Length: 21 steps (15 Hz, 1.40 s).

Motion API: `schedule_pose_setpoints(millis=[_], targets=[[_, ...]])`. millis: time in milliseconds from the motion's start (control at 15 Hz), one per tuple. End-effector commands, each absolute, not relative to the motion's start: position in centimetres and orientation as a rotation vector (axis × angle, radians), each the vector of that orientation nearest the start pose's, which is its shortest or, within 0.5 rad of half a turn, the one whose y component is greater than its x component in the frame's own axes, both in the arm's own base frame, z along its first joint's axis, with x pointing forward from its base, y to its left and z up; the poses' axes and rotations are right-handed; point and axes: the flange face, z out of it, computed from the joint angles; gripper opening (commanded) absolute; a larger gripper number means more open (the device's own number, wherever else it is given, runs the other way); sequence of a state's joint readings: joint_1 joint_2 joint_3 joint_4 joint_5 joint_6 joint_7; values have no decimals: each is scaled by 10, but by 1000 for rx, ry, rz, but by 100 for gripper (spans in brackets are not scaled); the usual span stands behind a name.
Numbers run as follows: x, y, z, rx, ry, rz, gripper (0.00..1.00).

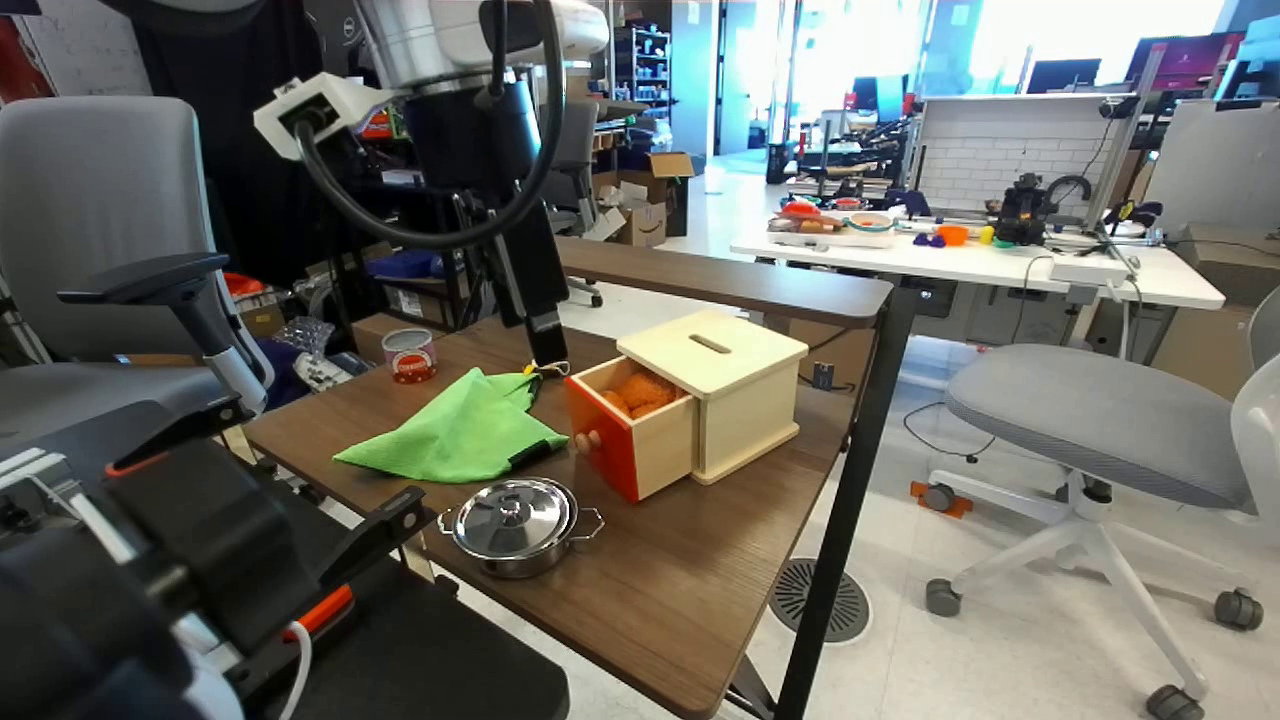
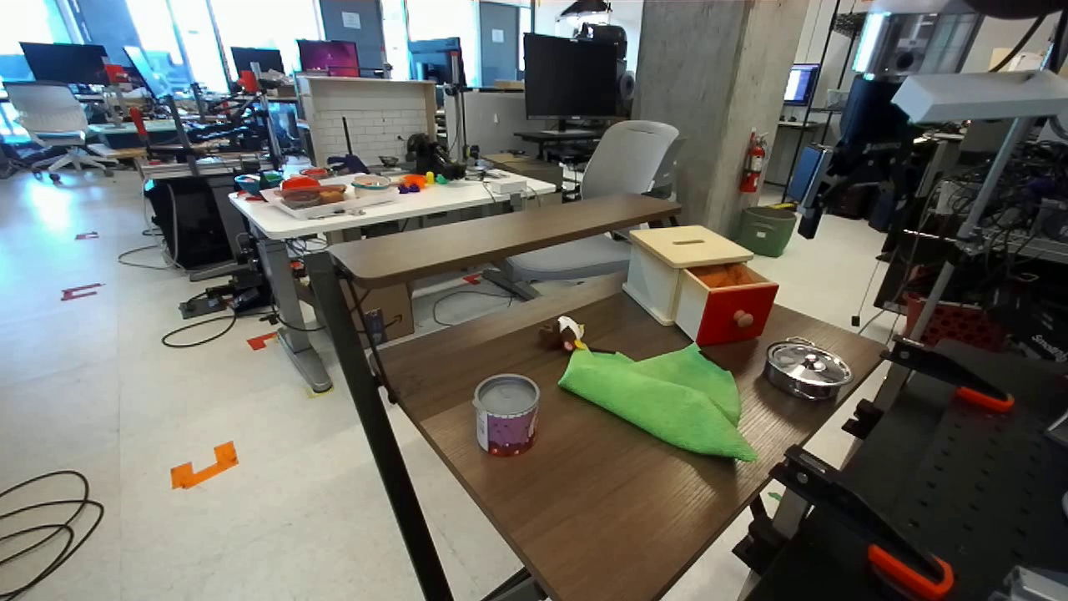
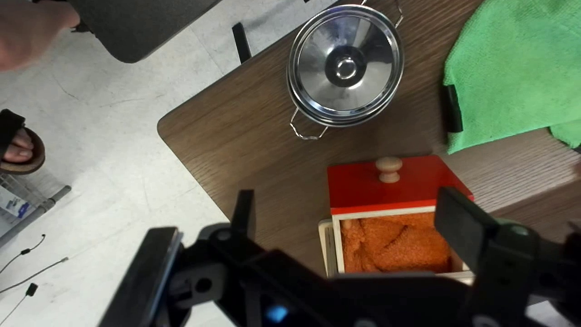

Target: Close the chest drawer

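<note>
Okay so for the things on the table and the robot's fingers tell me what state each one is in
Drawer: partway open, orange material inside
Chest: upright
Pot: upright, lid on
Can: standing, cannot tell if opened
Green cloth: rumpled
Toy: pose unclear
Fingers: spread apart, holding nothing

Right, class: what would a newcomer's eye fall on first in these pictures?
Probably the red-fronted drawer, sticking out of the pale wooden chest, with orange material inside. Next, the bright green cloth lying near the drawer on the brown table. Then the shiny lidded pot, in front of the drawer near the table's edge.
</note>
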State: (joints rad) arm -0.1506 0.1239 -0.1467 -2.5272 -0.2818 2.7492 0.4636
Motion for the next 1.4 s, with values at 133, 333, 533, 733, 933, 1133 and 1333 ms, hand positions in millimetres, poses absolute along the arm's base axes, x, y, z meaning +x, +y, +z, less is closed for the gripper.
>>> schedule_pose_setpoints(millis=[133,333,533,733,933,1133,1333], targets=[[457,-130,230,-3152,817,-194,100],[463,-131,212,-3140,831,-173,100],[469,-131,187,-3126,844,-175,100],[476,-124,163,-3100,843,-196,100],[484,-119,143,-3086,830,-239,100],[496,-115,125,-3074,817,-305,100],[507,-113,113,-3069,794,-325,100]])
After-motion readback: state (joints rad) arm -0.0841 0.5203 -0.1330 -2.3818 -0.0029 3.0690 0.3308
